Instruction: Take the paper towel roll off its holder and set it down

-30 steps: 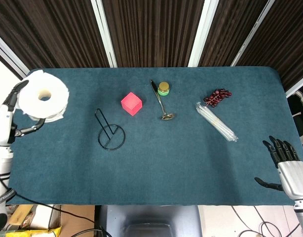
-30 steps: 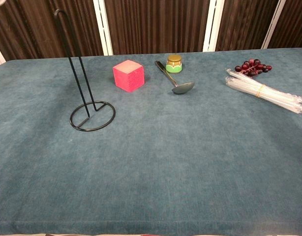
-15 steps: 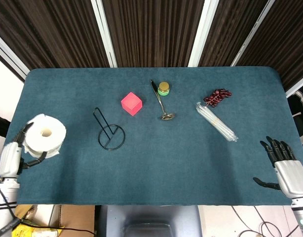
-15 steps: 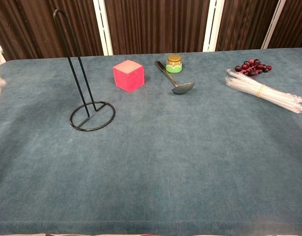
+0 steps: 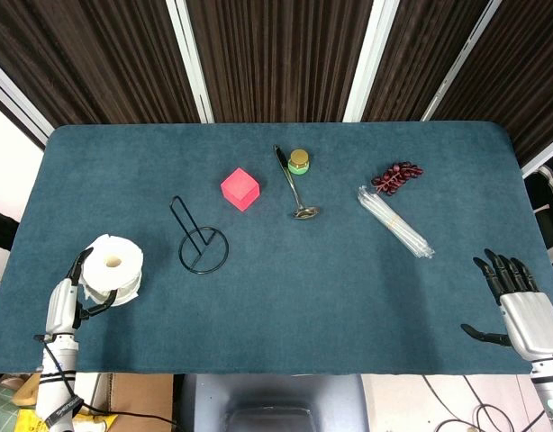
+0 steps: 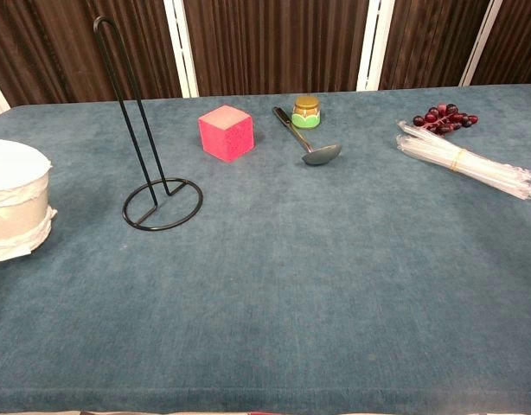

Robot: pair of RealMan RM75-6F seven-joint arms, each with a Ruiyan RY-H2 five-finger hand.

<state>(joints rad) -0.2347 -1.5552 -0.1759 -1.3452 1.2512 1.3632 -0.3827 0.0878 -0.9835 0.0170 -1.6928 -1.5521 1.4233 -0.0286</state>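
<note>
Left hand (image 5: 65, 301) grips white paper towel roll (image 5: 113, 268), upright just above blue table (image 5: 285, 297) beside bare black wire holder (image 5: 197, 236). Right hand (image 5: 520, 306) empty, fingers spread.

No text, label or number can be read anywhere.
</note>
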